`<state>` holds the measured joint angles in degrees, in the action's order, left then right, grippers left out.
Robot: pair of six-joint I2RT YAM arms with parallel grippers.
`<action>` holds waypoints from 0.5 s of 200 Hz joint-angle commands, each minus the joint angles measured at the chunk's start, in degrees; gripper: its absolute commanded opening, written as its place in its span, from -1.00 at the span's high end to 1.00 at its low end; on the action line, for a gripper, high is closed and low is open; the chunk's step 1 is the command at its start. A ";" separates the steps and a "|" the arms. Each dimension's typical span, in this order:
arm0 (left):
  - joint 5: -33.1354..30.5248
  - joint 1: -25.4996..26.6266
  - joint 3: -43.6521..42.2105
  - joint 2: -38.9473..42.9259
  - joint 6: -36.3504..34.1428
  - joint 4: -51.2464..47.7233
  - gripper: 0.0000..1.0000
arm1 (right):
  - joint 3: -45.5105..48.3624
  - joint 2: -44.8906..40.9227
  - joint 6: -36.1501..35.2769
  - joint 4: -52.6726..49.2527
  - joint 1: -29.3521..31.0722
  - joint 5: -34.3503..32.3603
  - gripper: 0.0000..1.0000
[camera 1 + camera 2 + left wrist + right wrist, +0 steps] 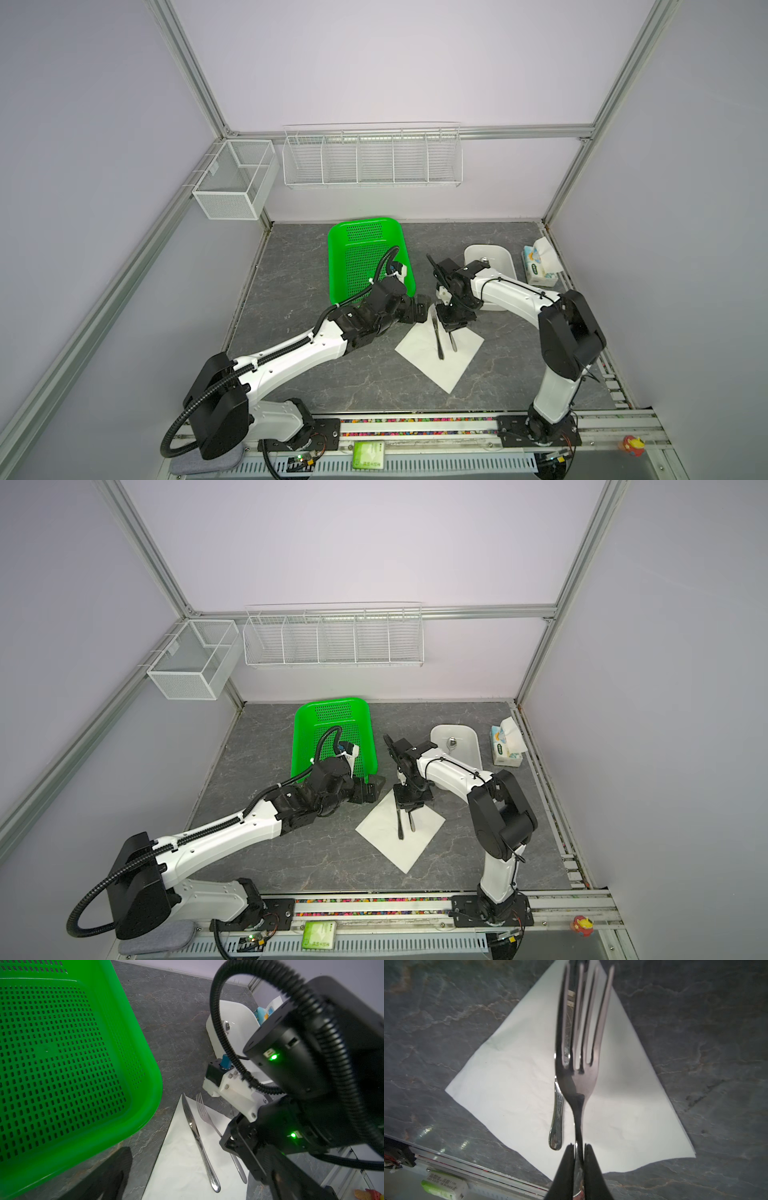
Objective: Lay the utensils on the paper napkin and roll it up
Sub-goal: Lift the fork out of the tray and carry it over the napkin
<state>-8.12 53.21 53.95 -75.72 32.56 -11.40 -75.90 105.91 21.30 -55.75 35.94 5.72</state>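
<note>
On the dark marbled table point(353, 386), the right gripper point(578, 1147) is pinching the fork point(583, 1076) by its handle over the white paper napkin point(508, 1088), beside the knife point(557, 1118) lying on it, while the left gripper point(420, 306) is hovering wide open and empty and the spoon point(452, 742) is sitting in a white dish point(468, 748).

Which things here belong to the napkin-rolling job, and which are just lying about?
Job: paper napkin; knife lying on it; fork, held in the right gripper; spoon, in the white tray.
Lying about: green basket; tissue pack; wire rack.
</note>
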 commanded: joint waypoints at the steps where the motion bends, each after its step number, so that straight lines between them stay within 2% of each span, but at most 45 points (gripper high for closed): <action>1: -1.18 -0.27 -0.96 0.94 0.84 0.62 -0.98 | 0.31 1.79 2.66 2.62 0.38 -1.16 0.76; 100: -1.62 -0.33 -1.89 0.93 0.67 1.12 -0.98 | 0.03 5.18 5.59 1.55 0.57 -4.14 0.76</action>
<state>-8.95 53.19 52.90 -75.64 32.58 -10.96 -75.77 109.95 24.97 -53.28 36.23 3.11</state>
